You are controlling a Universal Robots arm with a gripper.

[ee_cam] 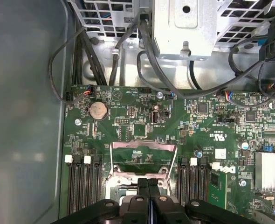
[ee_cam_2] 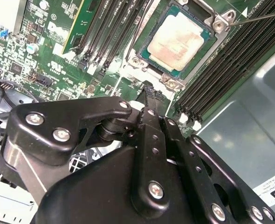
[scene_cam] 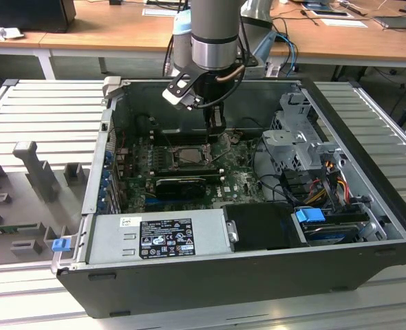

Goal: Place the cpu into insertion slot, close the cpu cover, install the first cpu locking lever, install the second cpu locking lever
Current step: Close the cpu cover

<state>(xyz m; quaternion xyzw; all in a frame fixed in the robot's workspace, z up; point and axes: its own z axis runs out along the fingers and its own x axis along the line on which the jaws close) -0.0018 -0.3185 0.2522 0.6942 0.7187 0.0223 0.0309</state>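
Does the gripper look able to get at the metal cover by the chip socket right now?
Probably yes. The shut gripper hangs right beside the cpu cover, which seems raised open, and no cable or card lies between them.

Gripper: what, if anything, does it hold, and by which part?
Nothing. The gripper is shut and empty; the cpu lies apart from it.

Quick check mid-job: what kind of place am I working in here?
Probably a robotics or electronics lab: an open computer case sits on a slatted metal bench, with cluttered wooden desks behind it.
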